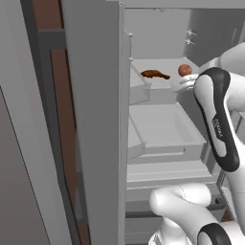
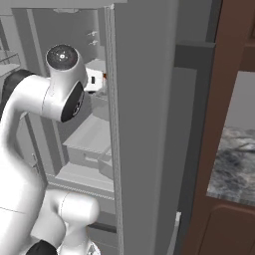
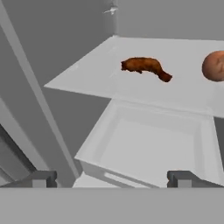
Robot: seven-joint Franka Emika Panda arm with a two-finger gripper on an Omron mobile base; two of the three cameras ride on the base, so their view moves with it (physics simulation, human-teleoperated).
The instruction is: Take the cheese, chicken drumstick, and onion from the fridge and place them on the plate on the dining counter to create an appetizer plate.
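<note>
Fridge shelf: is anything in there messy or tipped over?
Nothing stands out. The chicken drumstick and the onion lie apart on the fridge shelf, nothing spilled. The gripper is open in front of them.
</note>
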